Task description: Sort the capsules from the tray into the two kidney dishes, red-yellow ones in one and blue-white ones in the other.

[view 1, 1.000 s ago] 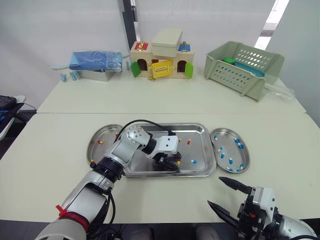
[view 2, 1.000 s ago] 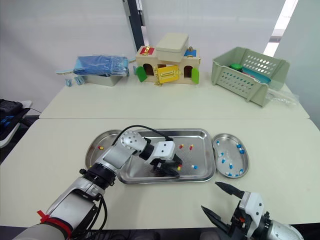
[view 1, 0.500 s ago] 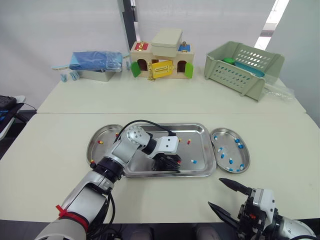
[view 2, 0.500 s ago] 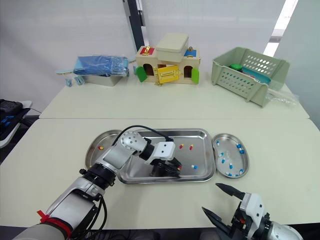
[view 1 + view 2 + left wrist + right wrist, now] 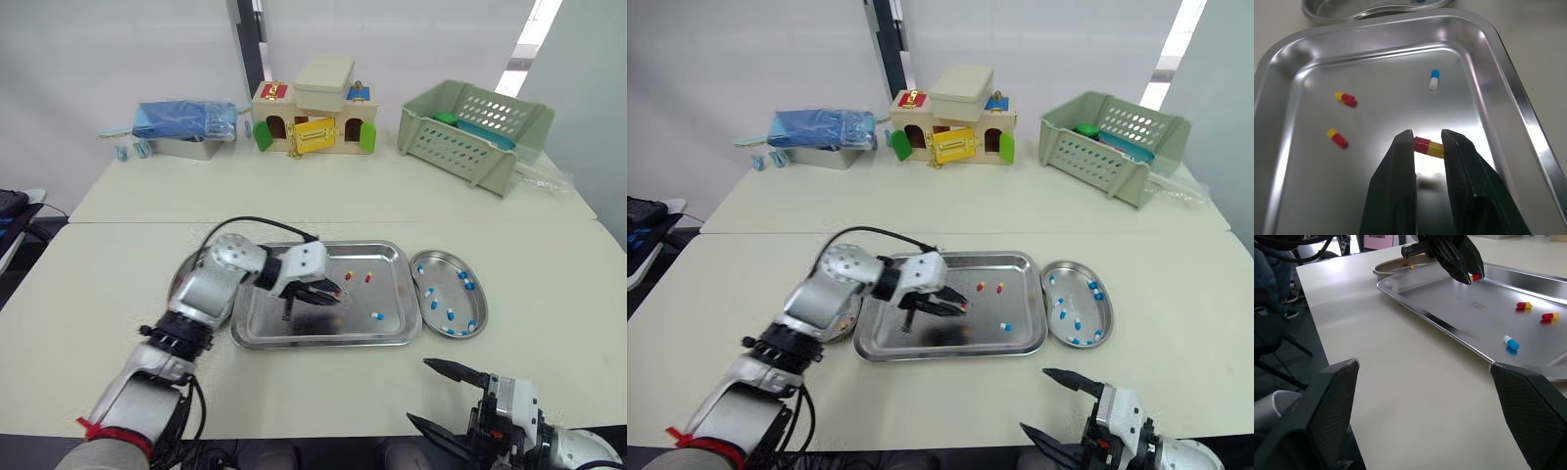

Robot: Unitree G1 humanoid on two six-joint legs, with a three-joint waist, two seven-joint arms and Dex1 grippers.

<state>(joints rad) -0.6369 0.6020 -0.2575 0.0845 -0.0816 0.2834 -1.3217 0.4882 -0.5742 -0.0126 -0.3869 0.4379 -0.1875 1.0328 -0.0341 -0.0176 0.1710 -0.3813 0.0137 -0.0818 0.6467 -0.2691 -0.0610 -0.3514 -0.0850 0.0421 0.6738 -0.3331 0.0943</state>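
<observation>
Left wrist view: pinching one red-yellow capsule [image 5: 1428,147] crosswise in the left gripper [image 5: 1427,141], just above the tray [image 5: 1508,93] floor. Lying loose in the tray: two more red-yellow capsules [image 5: 367,277] toward 1 o'clock, one blue-white capsule [image 5: 377,315] toward 4 o'clock. Probably bound for the left kidney dish [image 5: 182,274] at the tray's 9 o'clock, not the right kidney dish [image 5: 482,304] at 3 o'clock, holding blue-white ones. Could squirt from so slight a pinch on a slick shell, or dent if squeezed harder. At 5 o'clock, splayed wide and idle: right gripper [image 5: 418,391]

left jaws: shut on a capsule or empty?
Shut on one. A red-yellow capsule sits crosswise between the tips of the left jaws, above the tray.
</observation>
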